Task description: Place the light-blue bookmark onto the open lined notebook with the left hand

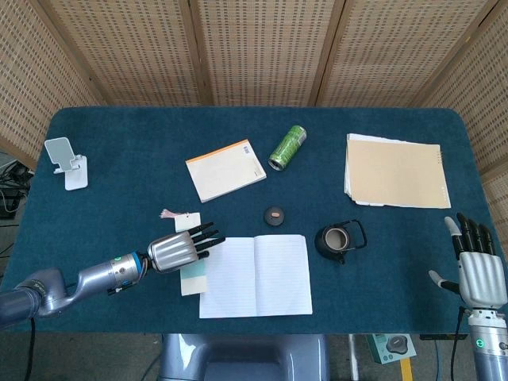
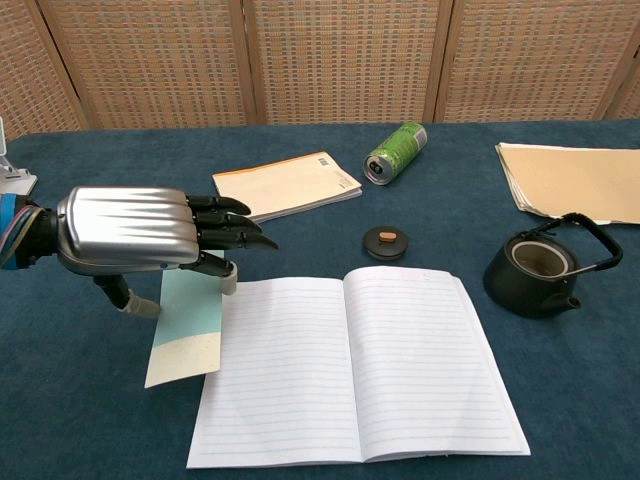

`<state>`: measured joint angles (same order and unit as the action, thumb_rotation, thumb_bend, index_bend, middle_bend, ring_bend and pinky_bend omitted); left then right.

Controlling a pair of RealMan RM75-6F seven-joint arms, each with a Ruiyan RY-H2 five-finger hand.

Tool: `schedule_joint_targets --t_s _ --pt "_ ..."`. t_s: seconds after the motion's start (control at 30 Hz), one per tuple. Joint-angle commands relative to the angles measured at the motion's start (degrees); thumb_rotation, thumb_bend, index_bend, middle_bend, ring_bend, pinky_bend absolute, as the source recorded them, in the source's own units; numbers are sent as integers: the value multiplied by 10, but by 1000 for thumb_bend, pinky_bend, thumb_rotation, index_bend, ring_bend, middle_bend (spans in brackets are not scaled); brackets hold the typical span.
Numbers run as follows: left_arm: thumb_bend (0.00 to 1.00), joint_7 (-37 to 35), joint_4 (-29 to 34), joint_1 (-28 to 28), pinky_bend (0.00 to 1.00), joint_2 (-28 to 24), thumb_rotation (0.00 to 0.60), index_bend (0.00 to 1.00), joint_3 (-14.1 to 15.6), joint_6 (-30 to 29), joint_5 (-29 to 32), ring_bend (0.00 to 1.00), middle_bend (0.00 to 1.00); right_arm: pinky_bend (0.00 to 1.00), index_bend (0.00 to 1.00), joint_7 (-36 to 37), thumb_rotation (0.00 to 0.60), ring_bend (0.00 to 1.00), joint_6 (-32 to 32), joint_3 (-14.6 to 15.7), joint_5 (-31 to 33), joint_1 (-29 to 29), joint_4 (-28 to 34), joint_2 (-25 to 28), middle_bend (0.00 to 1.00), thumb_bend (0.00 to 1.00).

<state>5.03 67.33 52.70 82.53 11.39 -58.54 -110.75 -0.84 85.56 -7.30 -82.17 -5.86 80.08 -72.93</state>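
Now my left hand (image 2: 150,243) hovers low at the lower left of the frame, its dark fingers stretched toward the open lined notebook with white pages (image 2: 350,365). Under the palm lies the light-blue paper bookmark (image 2: 188,325), pale at its near end, with a pink tassel (image 1: 170,213) trailing off its far end in the head view. I grip it by its side edges between thumb and index finger. The bookmark's right edge sits touching or just overlapping the notebook's left margin; most of it is off the page.

So the step in hand, as I judge it, is carrying or sliding the bookmark sideways onto the page. The next move calls for more travel toward frame right, until the whole strip rests on the lined paper, then lifting my fingers away cleanly without dragging it back.

My right hand (image 1: 475,270) waits at the lower right corner, fingers spread, holding nothing.
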Motion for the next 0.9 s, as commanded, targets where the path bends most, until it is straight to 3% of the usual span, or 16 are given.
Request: schedule_joint_targets --t_s 0.03,0.43,0.9 --pt "254 9 8 9 0 10 600 549 -8 12 1 0 0 0 0 2 600 0 -1 0 1 0 0 1 0 85" --pt "255 27 9 54 0 71 600 521 -46 70 20 0 0 0 0 12 600 0 -6 -4 9 0 -1 4 0 86" --pt "254 34 16 74 0 97 600 508 -39 85 19 0 0 0 0 20 600 0 -7 -5 11 1 -1 7 0 86"
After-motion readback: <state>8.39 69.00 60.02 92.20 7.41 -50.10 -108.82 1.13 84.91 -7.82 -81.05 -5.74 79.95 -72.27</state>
